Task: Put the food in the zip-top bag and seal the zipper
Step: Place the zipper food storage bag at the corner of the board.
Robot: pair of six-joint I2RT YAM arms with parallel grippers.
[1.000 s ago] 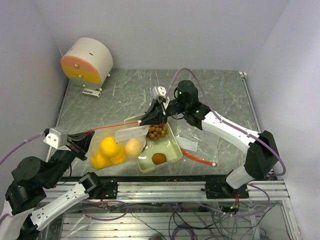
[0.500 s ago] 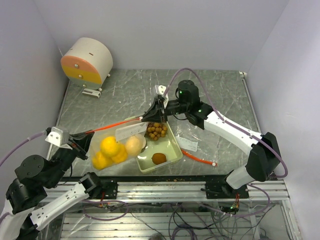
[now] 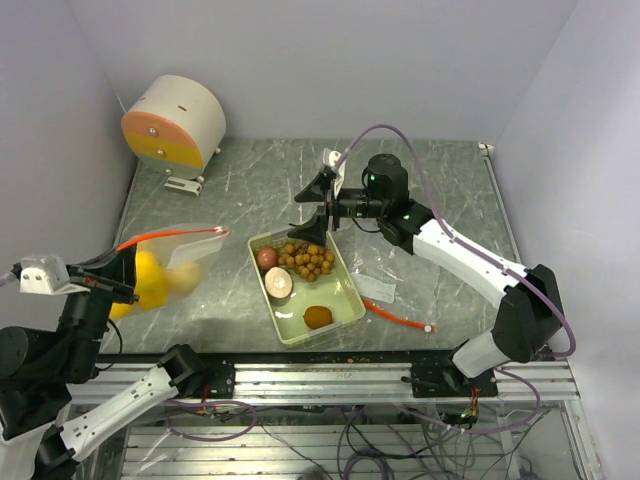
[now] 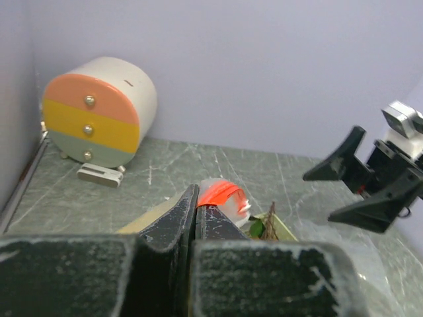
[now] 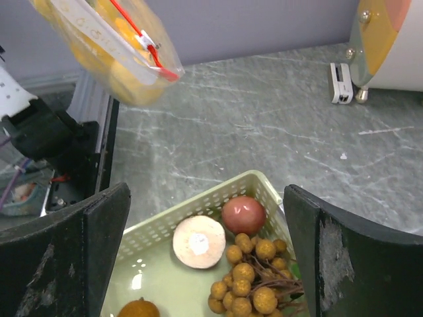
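Left tool [image 4: 197, 205] clenched on one zip-top bag [image 3: 165, 270], held off the desk [image 3: 430, 190]; yellow fruits [image 3: 150, 280] inside, too blurred to count. Below the released right tool [image 3: 312, 205], one tray [image 5: 165, 221]: one apple [image 5: 242, 214], pear [image 5: 198, 242], berry bunch [image 5: 254, 277], orange fruit [image 5: 139, 309]. Grey marbled desk, lilac walls.

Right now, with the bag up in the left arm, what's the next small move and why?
Probably bring the bag back over the desk with the left gripper and let it go: the right jaws stand open above the tray, and the left gripper holds the bag aloft.
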